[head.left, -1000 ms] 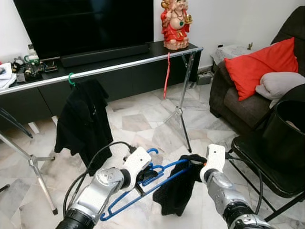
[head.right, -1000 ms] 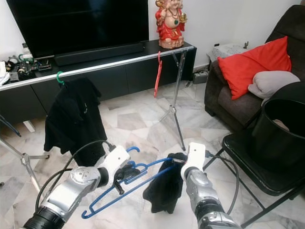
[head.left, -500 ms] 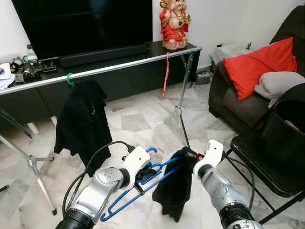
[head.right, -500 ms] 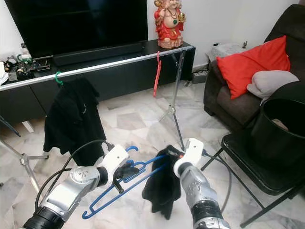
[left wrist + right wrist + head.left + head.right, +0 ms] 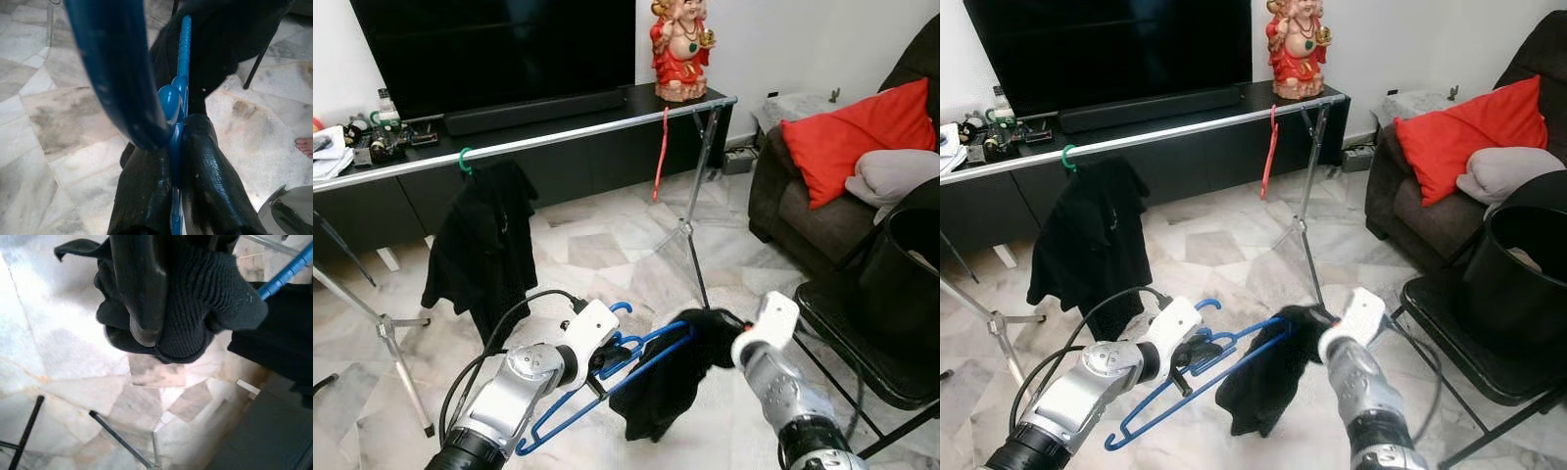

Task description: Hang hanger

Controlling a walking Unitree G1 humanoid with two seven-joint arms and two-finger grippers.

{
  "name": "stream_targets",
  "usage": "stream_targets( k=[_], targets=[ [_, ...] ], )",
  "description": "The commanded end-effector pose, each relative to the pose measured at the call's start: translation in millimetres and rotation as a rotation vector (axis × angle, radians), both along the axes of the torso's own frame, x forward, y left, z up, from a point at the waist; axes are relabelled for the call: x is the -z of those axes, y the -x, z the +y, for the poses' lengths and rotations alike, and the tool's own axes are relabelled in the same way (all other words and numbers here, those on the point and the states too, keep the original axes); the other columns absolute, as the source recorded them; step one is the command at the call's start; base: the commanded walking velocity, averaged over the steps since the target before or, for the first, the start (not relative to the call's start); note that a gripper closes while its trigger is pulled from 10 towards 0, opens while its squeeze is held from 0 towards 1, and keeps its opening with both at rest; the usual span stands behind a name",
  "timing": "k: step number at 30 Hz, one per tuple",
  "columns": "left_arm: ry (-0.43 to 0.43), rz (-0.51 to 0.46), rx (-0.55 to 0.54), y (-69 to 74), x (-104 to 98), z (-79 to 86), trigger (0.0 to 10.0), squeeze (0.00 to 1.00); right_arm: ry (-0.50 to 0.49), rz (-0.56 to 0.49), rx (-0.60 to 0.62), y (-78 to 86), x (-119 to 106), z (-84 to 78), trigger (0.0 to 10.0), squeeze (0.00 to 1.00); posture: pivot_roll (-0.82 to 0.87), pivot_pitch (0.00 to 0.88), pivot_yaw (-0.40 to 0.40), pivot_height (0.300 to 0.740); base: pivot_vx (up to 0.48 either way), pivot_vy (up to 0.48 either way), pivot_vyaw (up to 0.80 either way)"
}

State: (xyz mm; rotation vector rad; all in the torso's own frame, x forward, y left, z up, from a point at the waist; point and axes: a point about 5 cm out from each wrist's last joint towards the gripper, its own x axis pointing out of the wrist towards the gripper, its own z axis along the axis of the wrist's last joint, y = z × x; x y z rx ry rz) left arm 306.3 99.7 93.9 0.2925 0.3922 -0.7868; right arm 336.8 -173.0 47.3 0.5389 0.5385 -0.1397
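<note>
Rightward-shifted right hand (image 5: 729, 328) grips garment (image 5: 671, 377); blue hanger (image 5: 607, 377) slants upward-right.

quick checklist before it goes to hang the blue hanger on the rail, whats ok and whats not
1. Left tool shut on blue hanger: ok.
2. Right tool shut on black garment: ok.
3. Garment seated on both hanger shoulders: not ok, bunched at one end.
4. Free stretch on silver rail between hung black shirt and red hanger: ok.
5. Hanger hook free to catch the rail: cannot tell.
</note>
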Motion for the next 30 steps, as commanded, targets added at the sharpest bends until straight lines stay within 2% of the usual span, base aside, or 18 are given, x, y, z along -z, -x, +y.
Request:
stream_targets(
  k=[1, 6, 10, 11, 12, 16, 20, 24, 28, 30],
  targets=[
    [-0.016, -0.021, -0.032, -4.7, -5, 4.9, 10.0, 0.00, -0.003, -0.010, -0.001, -1.6, -3, 1.1, 10.0, 0.00, 0.10, 0.005, 0.016, 0.740, 0.000, 0.000, 0.00],
    [-0.015, -0.023, -0.030, -4.7, -5, 4.4, 10.0, 0.00, -0.004, -0.010, -0.063, 0.0, 1, 10.3, 10.0, 0.00, 0.10, 0.000, 0.019, 0.740, 0.000, 0.000, 0.00],
    [0.001, -0.017, -0.004, -2.5, -5, 0.4, 10.0, 0.00, -0.053, -0.169, -0.211, -6.9, -20, 31.3, 10.0, 0.00, 0.10, 0.000, 0.021, 0.740, 0.000, 0.000, 0.00],
    [0.009, -0.009, 0.019, -0.2, -4, -1.6, 10.0, 0.00, -0.044, -0.231, -0.279, -8.2, -28, 39.3, 10.0, 0.00, 0.10, 0.000, 0.021, 0.740, 0.000, 0.000, 0.00],
    [0.012, -0.008, 0.030, 0.9, -4, -2.6, 10.0, 0.00, -0.041, -0.245, -0.299, -8.4, -30, 41.6, 10.0, 0.00, 0.10, 0.000, 0.021, 0.740, 0.000, 0.000, 0.00],
    [0.038, 0.004, 0.068, 5.4, -5, -6.5, 10.0, 0.00, -0.028, -0.295, -0.353, -9.6, -37, 47.0, 10.0, 0.00, 0.10, 0.000, 0.021, 0.740, 0.000, 0.000, 0.00],
    [0.020, -0.008, 0.027, 2.1, -4, -3.8, 10.0, 0.00, -0.079, -0.310, -0.361, -9.7, -44, 50.8, 10.0, 0.00, 0.10, 0.000, 0.020, 0.740, 0.000, 0.000, 0.00],
    [0.025, -0.007, 0.031, 1.7, -4, -4.9, 10.0, 0.00, -0.108, -0.332, -0.378, -8.1, -48, 52.5, 10.0, 0.00, 0.09, 0.002, 0.021, 0.740, 0.000, 0.000, 0.00],
    [0.035, -0.004, 0.050, 2.8, -5, -8.0, 10.0, 0.00, -0.084, -0.395, -0.456, -4.4, -55, 56.3, 10.0, 0.00, 0.09, 0.003, 0.020, 0.740, 0.000, 0.000, 0.00],
    [0.049, -0.002, 0.053, 3.5, -5, -9.3, 10.0, 0.00, 0.014, -0.443, -0.527, -1.0, -58, 56.4, 10.0, 0.00, 0.09, 0.006, 0.019, 0.740, 0.000, 0.000, 0.00]
  ],
)
